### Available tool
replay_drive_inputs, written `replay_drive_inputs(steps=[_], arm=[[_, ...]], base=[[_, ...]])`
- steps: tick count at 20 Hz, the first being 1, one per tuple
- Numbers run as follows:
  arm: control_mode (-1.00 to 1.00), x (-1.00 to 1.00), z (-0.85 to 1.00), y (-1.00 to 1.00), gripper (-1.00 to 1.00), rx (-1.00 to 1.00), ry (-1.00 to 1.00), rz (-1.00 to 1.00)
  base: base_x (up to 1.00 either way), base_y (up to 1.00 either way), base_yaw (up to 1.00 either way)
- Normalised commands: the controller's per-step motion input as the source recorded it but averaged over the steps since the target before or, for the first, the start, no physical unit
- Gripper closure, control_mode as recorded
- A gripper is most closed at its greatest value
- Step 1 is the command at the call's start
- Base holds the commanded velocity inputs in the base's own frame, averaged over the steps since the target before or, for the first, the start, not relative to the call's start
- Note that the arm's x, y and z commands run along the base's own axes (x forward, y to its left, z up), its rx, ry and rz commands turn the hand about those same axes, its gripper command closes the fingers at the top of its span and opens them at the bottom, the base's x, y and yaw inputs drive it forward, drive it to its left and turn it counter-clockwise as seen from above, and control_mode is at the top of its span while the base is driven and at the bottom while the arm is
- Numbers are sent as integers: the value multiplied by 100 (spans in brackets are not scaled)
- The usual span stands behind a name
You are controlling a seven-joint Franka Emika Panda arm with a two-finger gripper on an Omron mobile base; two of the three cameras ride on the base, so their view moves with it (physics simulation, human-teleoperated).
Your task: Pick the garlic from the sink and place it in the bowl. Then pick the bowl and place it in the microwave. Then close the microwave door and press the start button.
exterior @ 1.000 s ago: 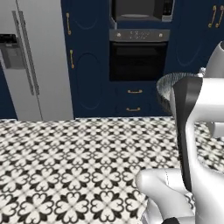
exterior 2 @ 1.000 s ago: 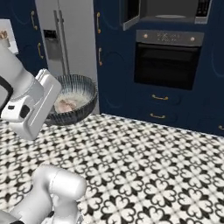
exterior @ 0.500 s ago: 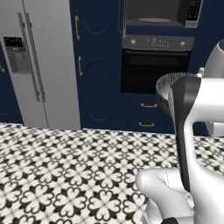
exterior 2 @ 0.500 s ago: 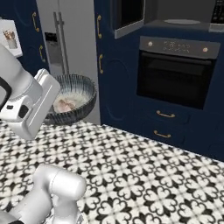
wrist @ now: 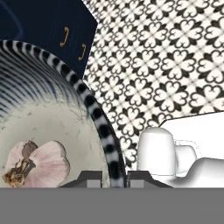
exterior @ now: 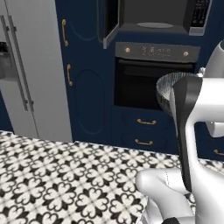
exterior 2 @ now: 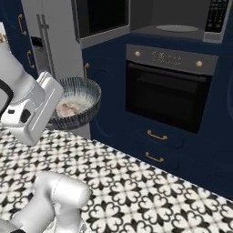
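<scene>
My gripper [wrist: 114,177] is shut on the striped rim of the bowl [wrist: 94,109], one finger inside and one outside. The bowl [exterior 2: 84,93] hangs level in the air in front of my white hand, above the floor. The garlic [wrist: 41,159], a pale bulb with a tan root end, lies on the bowl's speckled bottom, and the right base view shows the garlic [exterior 2: 68,109] too. In the left base view the bowl [exterior: 165,89] peeks out behind my forearm. Up ahead the microwave [exterior: 155,17] stands with its cavity open, and the microwave door [exterior: 111,22] is swung out to the left.
Below the microwave sits a black oven [exterior 2: 168,95] with knobs, then navy drawers [exterior: 146,131] with brass handles. A grey fridge [exterior: 30,65] stands to the left. The microwave's button panel [exterior: 199,15] is on its right side. Patterned floor tiles [exterior 2: 150,195] stretch ahead.
Both base views have shifted as the base drives closer to the oven wall, which now looms larger. The bowl with the garlic stays in my grip, unchanged.
</scene>
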Motion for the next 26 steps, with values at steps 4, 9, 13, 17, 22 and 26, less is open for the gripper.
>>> replay_drive_inputs(steps=[4,9,13,17,22,26], arm=[[100,0,0,0,100,0,0,0],[100,0,0,0,100,0,0,0],[100,0,0,0,100,0,0,0],[100,0,0,0,100,0,0,0],[100,0,0,0,100,0,0,0],[100,0,0,0,100,0,0,0]], base=[[100,-92,21],[100,-71,20],[98,-66,21],[79,-64,17],[78,-29,13],[61,-9,9]])
